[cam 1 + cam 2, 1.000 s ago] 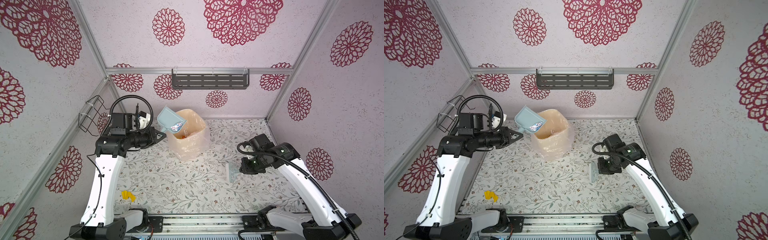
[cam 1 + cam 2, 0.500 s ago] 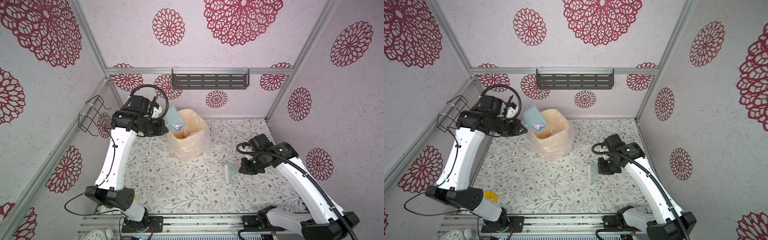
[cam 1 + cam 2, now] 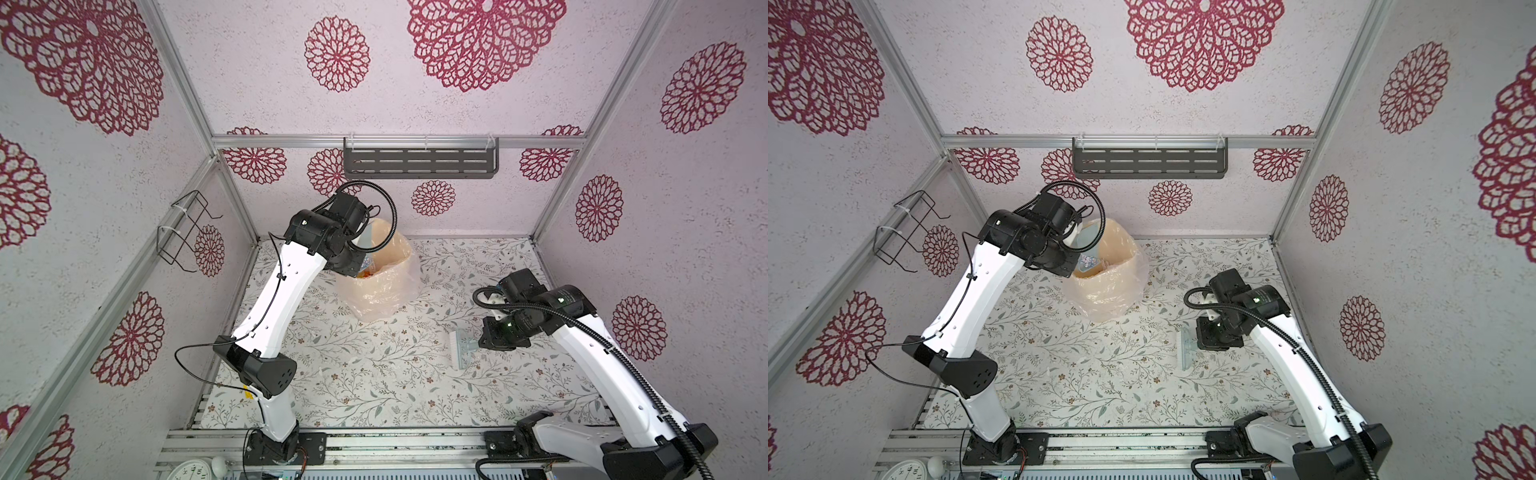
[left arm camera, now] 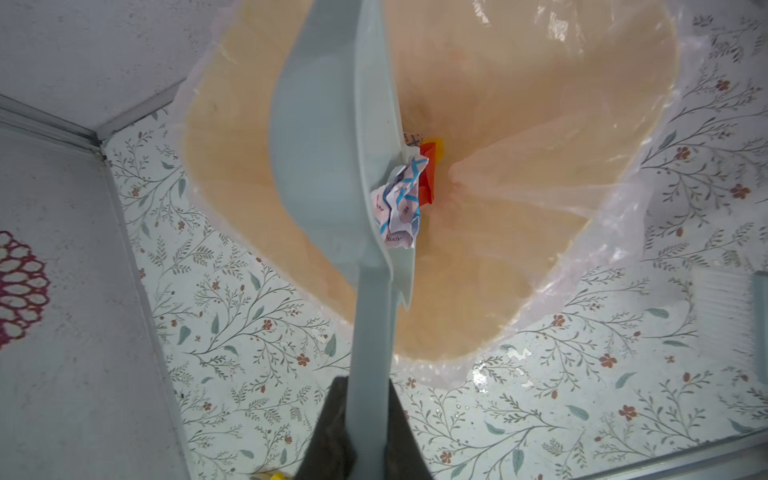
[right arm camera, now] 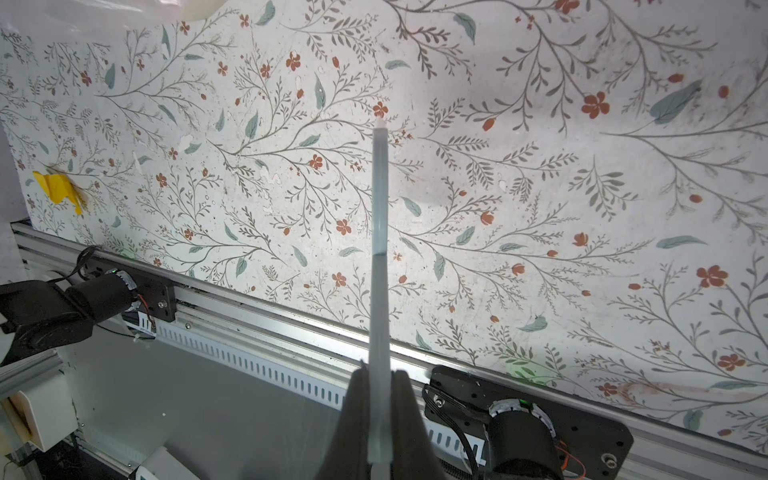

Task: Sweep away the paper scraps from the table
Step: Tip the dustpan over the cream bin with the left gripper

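The left fingers (image 4: 328, 432) are clamped on the handle of the dustpan (image 4: 316, 145), which is tipped over the bin (image 4: 519, 124). A white-blue scrap (image 4: 401, 203) sits at its lip and a red scrap (image 4: 428, 174) lies in the bin. The right fingers (image 5: 353, 432) are clamped on the brush (image 5: 380, 249) over the desk (image 5: 540, 166), where a yellow scrap (image 5: 58, 189) lies.

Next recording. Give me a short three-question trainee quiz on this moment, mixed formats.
1. True or false: the dustpan lies flat on the table.
2. The right gripper holds: A) the dustpan B) the brush C) nothing.
3. What colour is the paper scrap lying on the table near the front rail?
Key: 1 false, the left gripper tips it over the lined bin. 2 B. 3 yellow.
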You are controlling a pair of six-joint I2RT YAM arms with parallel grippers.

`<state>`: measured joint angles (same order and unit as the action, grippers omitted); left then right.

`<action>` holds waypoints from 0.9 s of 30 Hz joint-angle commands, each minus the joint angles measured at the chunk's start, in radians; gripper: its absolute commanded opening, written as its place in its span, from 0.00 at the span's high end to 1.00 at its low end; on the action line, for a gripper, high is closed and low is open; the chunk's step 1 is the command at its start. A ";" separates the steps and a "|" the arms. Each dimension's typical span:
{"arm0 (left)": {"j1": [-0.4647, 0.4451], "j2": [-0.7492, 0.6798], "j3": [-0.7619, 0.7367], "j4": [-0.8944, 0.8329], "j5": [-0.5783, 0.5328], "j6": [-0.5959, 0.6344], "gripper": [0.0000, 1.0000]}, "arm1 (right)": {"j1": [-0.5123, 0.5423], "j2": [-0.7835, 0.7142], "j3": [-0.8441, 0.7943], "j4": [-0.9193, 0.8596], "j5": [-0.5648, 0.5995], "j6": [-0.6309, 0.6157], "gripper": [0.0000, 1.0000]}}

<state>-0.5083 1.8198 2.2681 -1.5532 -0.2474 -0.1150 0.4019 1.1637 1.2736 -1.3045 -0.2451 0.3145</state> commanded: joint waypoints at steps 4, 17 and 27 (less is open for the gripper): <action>-0.027 -0.010 -0.004 -0.020 -0.118 0.049 1.00 | -0.006 -0.009 -0.002 0.000 -0.024 0.002 1.00; -0.052 -0.038 0.049 0.009 -0.196 0.069 1.00 | 0.026 -0.020 -0.022 0.045 -0.064 0.036 1.00; 0.039 -0.308 -0.190 0.214 0.083 -0.080 1.00 | 0.308 -0.058 -0.148 0.397 -0.112 0.303 1.00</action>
<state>-0.5125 1.6119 2.1624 -1.4414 -0.2775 -0.1204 0.6476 1.1381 1.1427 -1.0660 -0.3271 0.4950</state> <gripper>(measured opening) 0.128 0.086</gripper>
